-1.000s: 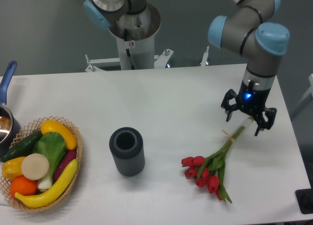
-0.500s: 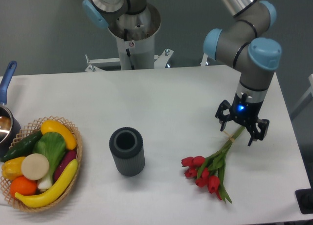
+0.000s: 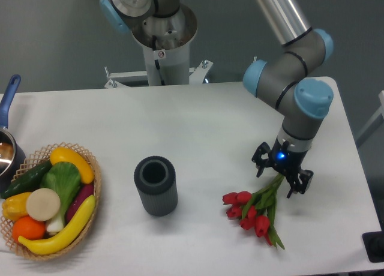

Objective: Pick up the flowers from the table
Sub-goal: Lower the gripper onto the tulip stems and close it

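Observation:
The flowers (image 3: 255, 211), red tulips with green leaves and pale green stems, lie on the white table (image 3: 198, 126) at the front right. My gripper (image 3: 280, 177) is open and points down over the stems, with one finger on each side of them, low above the tabletop. The upper ends of the stems are hidden under the gripper. The fingers do not hold the stems.
A dark grey ribbed cylinder vase (image 3: 156, 185) stands upright in the middle front. A wicker basket (image 3: 93, 168) of fruit and vegetables sits at the front left, with a blue-handled pot (image 3: 7, 138) behind it. The table's right edge is close to the flowers.
My gripper has moved left and toward the front along the stems, lowering over them. It stayed open. The flowers have not moved.

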Action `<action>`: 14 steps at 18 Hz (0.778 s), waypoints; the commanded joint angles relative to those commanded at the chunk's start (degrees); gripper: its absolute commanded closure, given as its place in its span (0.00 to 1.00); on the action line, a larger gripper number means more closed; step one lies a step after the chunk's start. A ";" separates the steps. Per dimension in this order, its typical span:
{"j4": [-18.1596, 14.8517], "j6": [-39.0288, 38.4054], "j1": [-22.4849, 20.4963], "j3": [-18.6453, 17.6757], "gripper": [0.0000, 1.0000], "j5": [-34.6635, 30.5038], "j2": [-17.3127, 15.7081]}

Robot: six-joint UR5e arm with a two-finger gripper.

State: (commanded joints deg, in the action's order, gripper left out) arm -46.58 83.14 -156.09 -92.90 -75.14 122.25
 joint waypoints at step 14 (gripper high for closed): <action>0.62 -0.44 1.84 0.00 0.00 -3.25 1.76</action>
State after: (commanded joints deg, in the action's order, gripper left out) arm -45.97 82.71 -154.25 -92.90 -78.40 124.01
